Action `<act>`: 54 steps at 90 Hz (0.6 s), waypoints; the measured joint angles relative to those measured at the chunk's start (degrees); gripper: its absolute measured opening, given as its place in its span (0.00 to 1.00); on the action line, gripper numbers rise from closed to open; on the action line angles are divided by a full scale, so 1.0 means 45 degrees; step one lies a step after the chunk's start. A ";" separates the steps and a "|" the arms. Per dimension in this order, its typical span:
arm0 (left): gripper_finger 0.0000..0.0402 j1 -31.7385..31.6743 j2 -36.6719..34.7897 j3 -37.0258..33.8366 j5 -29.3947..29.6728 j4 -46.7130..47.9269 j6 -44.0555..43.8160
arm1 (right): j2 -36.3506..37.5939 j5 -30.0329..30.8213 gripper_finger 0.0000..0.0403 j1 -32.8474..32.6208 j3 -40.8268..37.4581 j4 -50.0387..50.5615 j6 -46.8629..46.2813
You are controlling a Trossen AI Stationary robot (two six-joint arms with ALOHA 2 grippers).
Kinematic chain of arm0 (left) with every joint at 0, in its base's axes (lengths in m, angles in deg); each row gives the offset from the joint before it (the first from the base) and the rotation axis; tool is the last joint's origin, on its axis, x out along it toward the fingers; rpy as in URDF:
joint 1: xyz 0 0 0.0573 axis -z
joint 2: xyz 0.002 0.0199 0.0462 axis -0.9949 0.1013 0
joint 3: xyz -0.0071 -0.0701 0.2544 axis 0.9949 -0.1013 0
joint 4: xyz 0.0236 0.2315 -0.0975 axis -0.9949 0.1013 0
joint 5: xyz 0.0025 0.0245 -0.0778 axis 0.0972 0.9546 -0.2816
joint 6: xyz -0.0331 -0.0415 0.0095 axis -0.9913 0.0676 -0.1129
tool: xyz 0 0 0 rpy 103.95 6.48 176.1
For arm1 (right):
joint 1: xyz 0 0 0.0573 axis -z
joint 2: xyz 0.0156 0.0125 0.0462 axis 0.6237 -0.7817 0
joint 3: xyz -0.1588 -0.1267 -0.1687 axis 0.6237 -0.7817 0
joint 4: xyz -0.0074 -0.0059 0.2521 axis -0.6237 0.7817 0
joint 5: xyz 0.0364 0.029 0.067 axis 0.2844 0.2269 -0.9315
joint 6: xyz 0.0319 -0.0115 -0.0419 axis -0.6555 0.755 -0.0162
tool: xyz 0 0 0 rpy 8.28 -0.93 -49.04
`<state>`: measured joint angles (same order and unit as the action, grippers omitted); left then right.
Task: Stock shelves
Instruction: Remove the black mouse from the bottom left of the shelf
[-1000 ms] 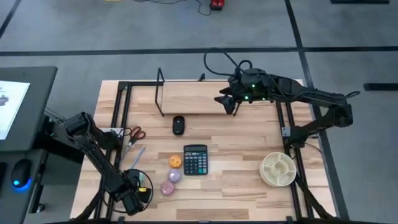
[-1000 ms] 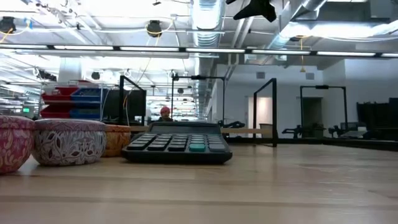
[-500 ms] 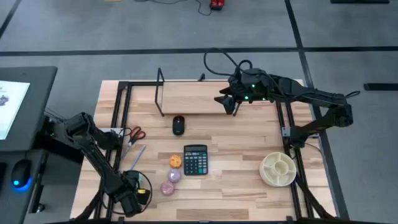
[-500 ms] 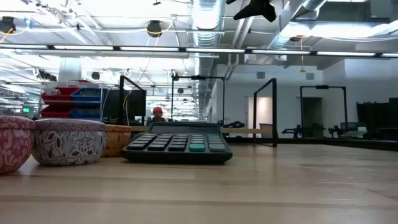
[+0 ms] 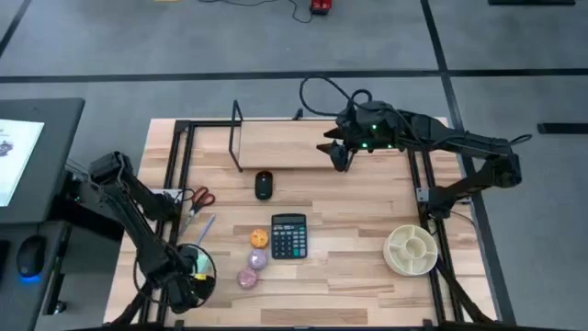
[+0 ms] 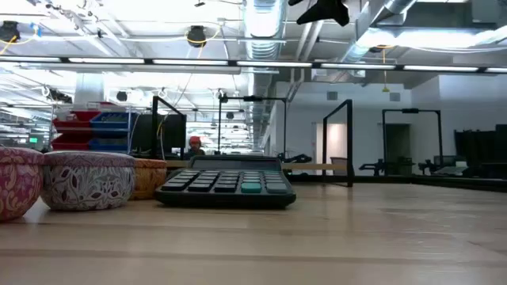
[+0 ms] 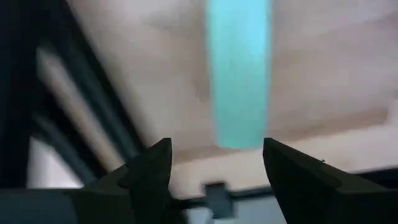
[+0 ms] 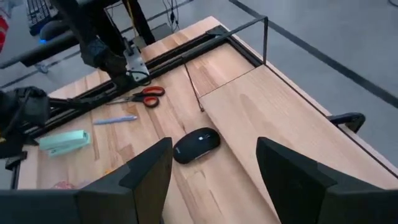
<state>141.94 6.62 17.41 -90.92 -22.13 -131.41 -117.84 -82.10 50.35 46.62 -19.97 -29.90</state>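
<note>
The shelves (image 5: 280, 145) stand at the table's far middle, a pale plank with a thin black upright (image 5: 237, 136) at the left end. My right gripper (image 5: 333, 154) hovers open over the plank's right end, nothing between its fingers (image 8: 214, 146). It also shows at the top of the low view (image 6: 321, 12). My left gripper (image 5: 188, 280) is open near the table's front left corner. A mint stapler (image 7: 238, 74) lies on the table just ahead of its spread fingers, untouched. The stapler (image 8: 62, 142) also shows in the right wrist view.
A black mouse (image 5: 264, 185) lies in front of the shelves. Red-handled scissors (image 5: 197, 196) and a pen (image 5: 202, 230) lie at the left. A calculator (image 5: 288, 236) and three small tins (image 5: 254, 260) sit near the middle front, and a round divided tray (image 5: 411, 249) at the right front.
My left arm has swung a little toward the table's left edge, and its gripper near the front left corner has shifted with it. My right gripper has kept still over the shelves.
</note>
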 joint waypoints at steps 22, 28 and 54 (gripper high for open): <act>0.57 -0.0157 -0.2352 0.0015 0.0856 0.0306 0.0241 | -0.0002 0.0000 0.55 0.0000 0.0000 0.0009 0.0197; 0.57 -0.0342 -0.2980 0.0015 0.1563 0.0318 0.0311 | 0.0000 0.0000 0.55 0.0000 0.0000 0.0011 0.0194; 0.57 -0.2856 -0.4572 0.0742 0.4885 0.0829 0.2104 | 0.0000 0.0000 0.55 -0.0145 0.0000 0.0932 0.0189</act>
<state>129.09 -13.95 20.75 -68.93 -18.40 -121.94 -117.84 -82.10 49.70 46.62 -15.78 -29.05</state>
